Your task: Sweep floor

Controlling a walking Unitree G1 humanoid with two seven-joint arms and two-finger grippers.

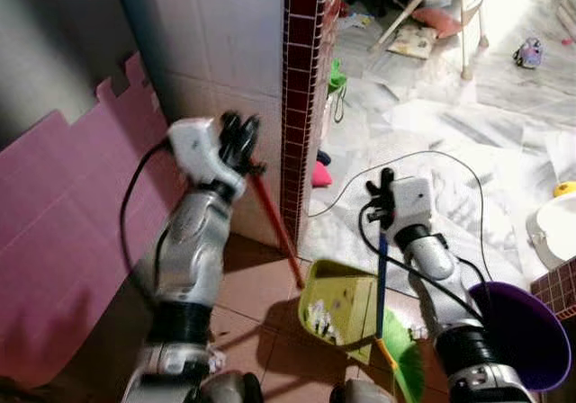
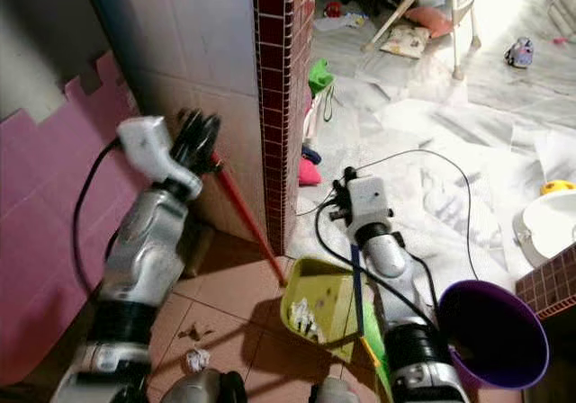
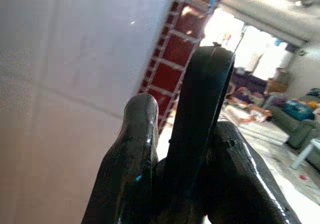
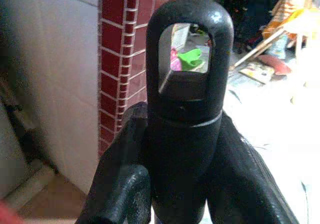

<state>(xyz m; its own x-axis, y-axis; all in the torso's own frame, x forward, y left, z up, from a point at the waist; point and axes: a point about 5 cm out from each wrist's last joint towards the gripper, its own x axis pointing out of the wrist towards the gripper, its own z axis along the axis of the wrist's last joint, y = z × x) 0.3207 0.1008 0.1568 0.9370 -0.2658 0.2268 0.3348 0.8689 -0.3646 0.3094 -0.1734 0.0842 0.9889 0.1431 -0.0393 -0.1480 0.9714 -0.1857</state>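
Note:
My left gripper (image 1: 238,138) is raised by the tiled wall, shut on the black top end (image 3: 202,99) of a red pole (image 1: 274,228). The pole slants down to a yellow-green dustpan (image 1: 346,295) on the brown floor tiles, with white scraps (image 1: 318,316) lying in it. My right gripper (image 1: 382,190) is shut on the black loop end (image 4: 190,59) of a blue broom handle (image 1: 382,277). The broom's green bristles (image 1: 405,367) rest at the dustpan's right edge. A crumpled white scrap (image 2: 194,359) lies on the floor near my left leg.
A dark red tiled column (image 1: 304,88) stands just behind the dustpan. A pink foam mat (image 1: 63,232) leans on the left wall. A purple bin (image 1: 531,331) sits close by my right arm. A black cable (image 1: 450,156), toys and a high chair (image 1: 463,16) clutter the marble floor beyond.

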